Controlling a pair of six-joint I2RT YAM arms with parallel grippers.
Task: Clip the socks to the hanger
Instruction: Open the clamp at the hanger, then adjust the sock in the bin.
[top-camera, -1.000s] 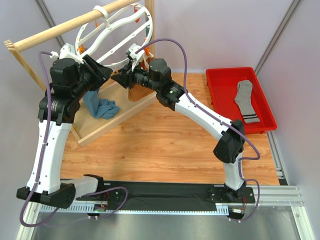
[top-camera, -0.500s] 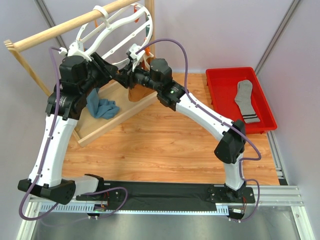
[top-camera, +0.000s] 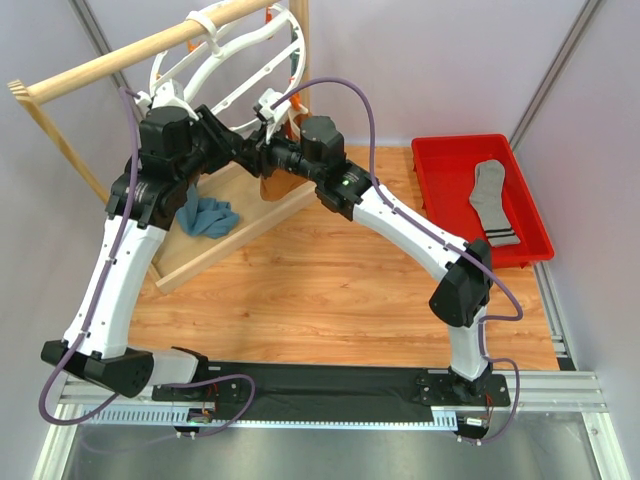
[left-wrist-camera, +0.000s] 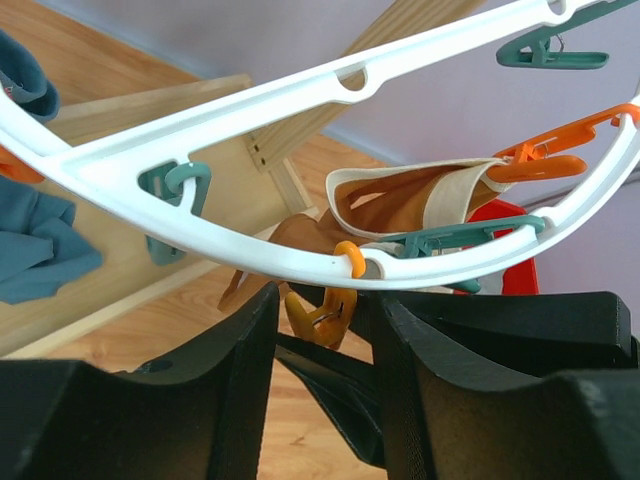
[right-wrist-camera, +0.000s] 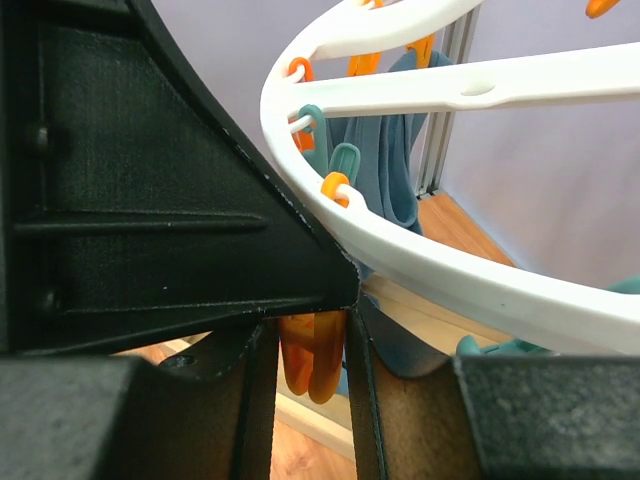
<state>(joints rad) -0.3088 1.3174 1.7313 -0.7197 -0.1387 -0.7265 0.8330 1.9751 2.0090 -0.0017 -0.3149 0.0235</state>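
The white hanger ring (top-camera: 215, 75) hangs from the wooden rail, with orange and teal clips dangling. One grey sock (top-camera: 492, 200) with a striped cuff lies in the red bin; the other sock is out of view. My right gripper (top-camera: 248, 155) is under the ring's near rim, its jaws closed narrowly on an orange clip (right-wrist-camera: 312, 360). My left gripper (top-camera: 228, 140) faces it, open and empty. In the left wrist view the ring (left-wrist-camera: 250, 255) crosses above my open left gripper (left-wrist-camera: 325, 300), and the orange clip (left-wrist-camera: 325, 315) hangs just past the fingertips. The right wrist view shows the right gripper (right-wrist-camera: 305, 345) and the ring (right-wrist-camera: 420, 240).
A red bin (top-camera: 430, 150) stands at the right. The wooden rail (top-camera: 120, 55) rises from a wooden base (top-camera: 215, 245). A teal-blue cloth (top-camera: 205, 215) and a brown tote bag (top-camera: 272, 188) hang below the ring. The two grippers are nearly touching.
My left arm has swung right and forward, bringing its gripper up against the right gripper under the ring. The right arm and the sock have stayed in place.
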